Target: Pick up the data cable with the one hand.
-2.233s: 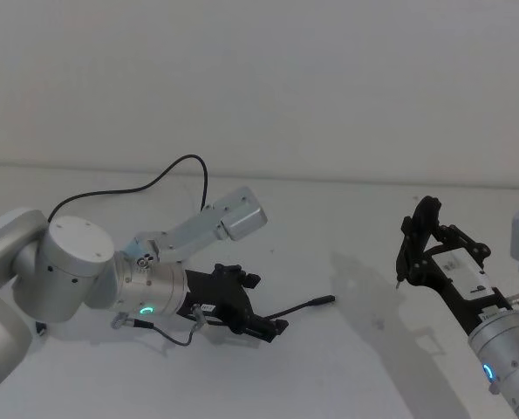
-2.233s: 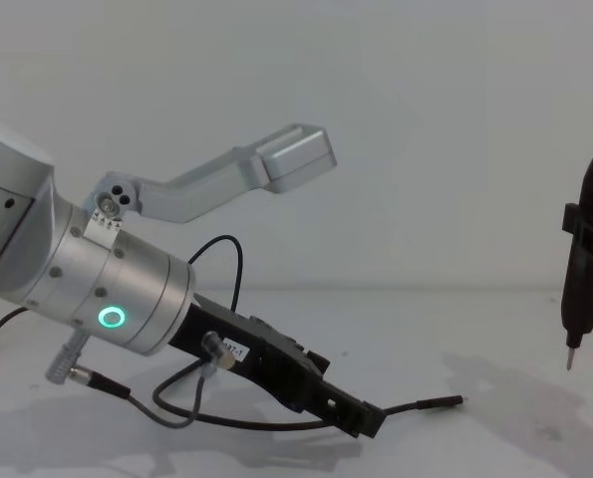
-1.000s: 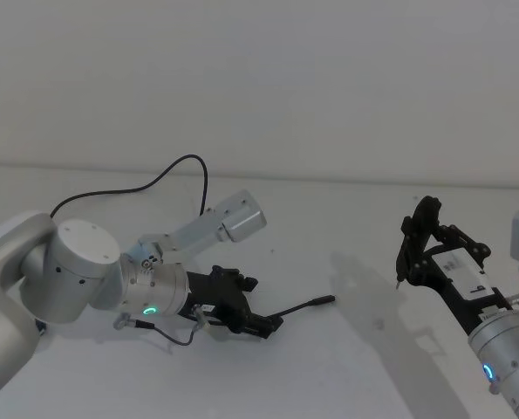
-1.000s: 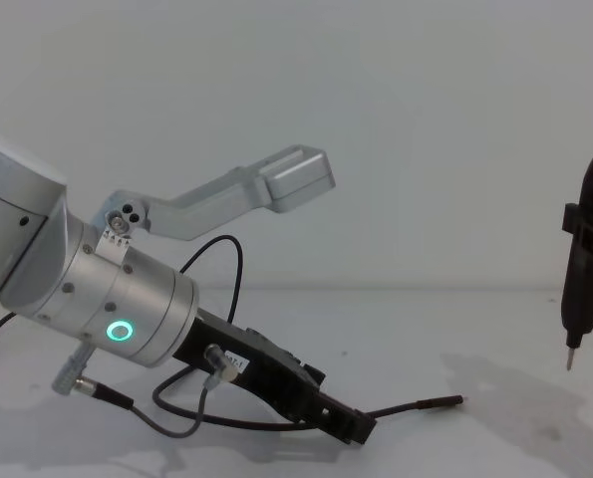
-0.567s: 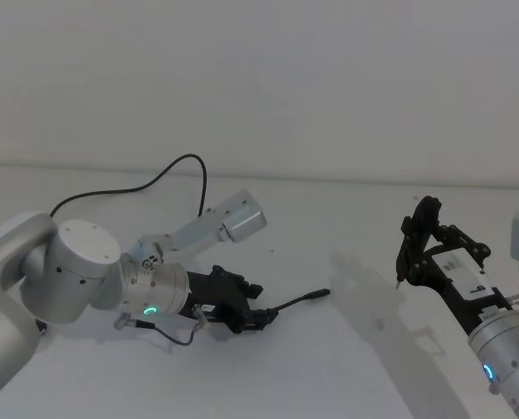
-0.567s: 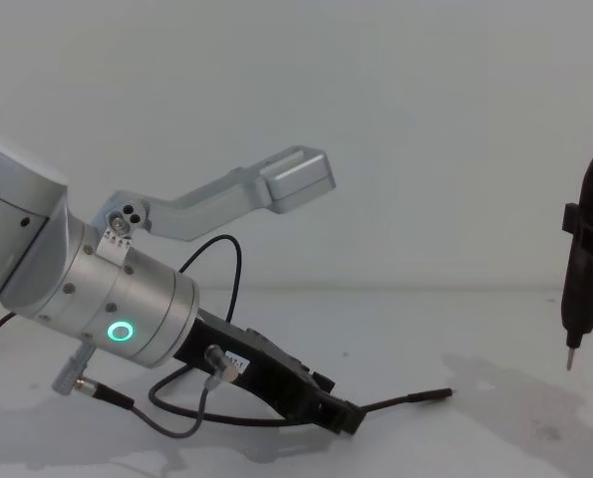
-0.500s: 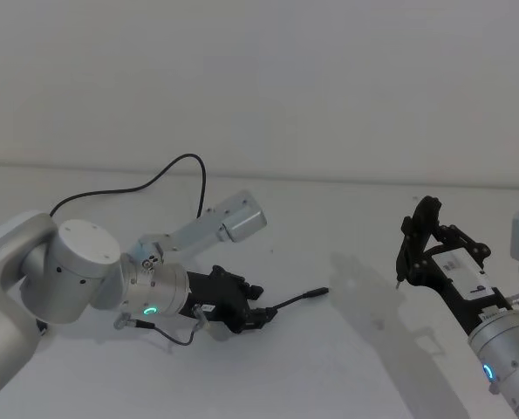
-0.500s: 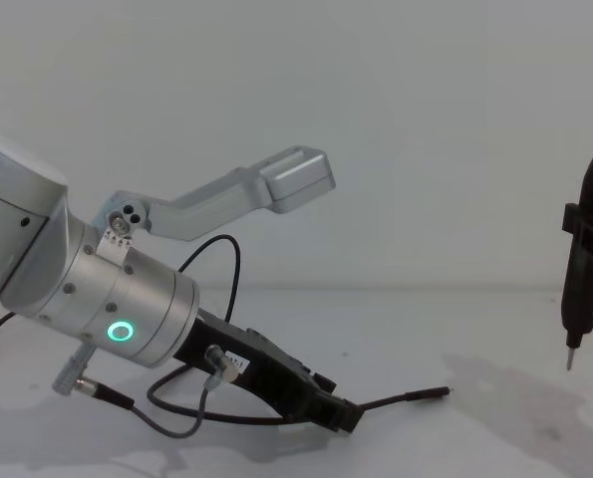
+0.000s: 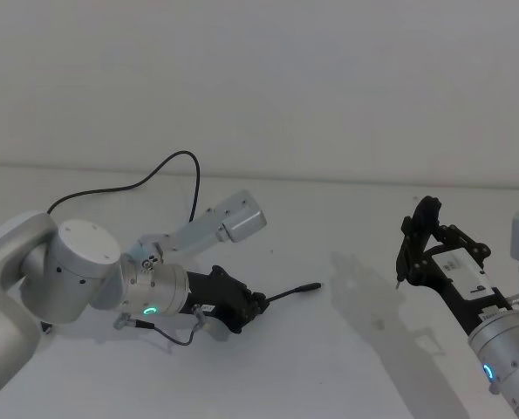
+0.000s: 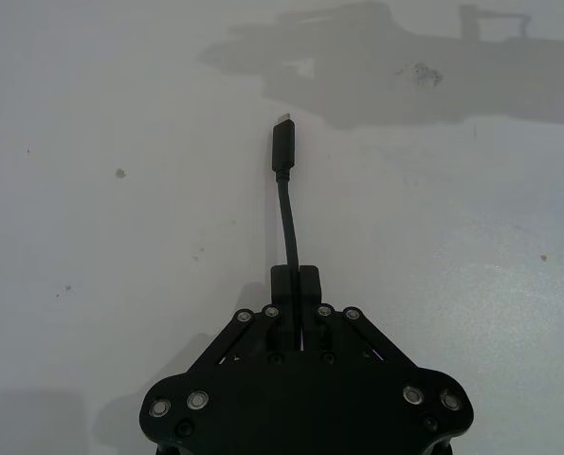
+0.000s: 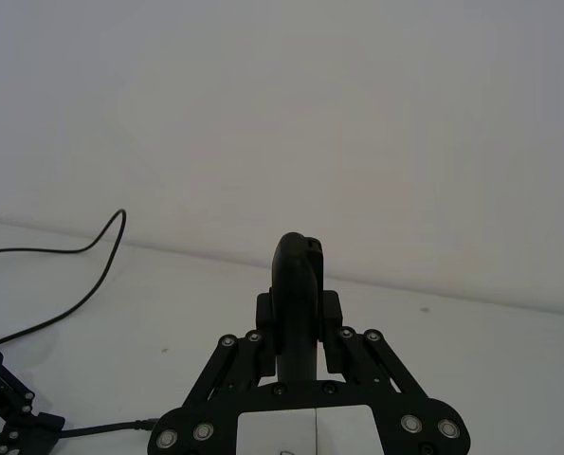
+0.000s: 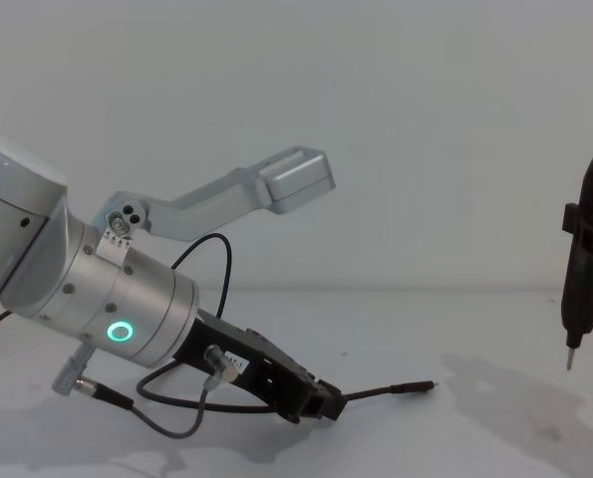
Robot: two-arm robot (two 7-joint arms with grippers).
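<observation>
The data cable (image 9: 282, 294) is a thin black cord; its slim plug (image 10: 282, 152) sticks out beyond my left gripper (image 10: 295, 281), which is shut on the cord just behind it. In the chest view the left gripper (image 12: 325, 403) sits low over the white table with the plug (image 12: 416, 386) pointing right. The cord's far part (image 9: 125, 188) loops back behind the left arm. My right gripper (image 11: 298, 305) hangs at the right, well away from the cable, shut on a slim black tool (image 12: 580, 289) with a pin tip.
A grey wire (image 12: 166, 423) with a silver barrel connector hangs from the left wrist. A silver bracket (image 9: 233, 216) on the left arm juts out above the gripper. The white table (image 9: 355, 349) between the two arms is bare.
The left gripper's fingers closed on the cable. The gripper stayed nearly in place, and the plug end moved a little to the left.
</observation>
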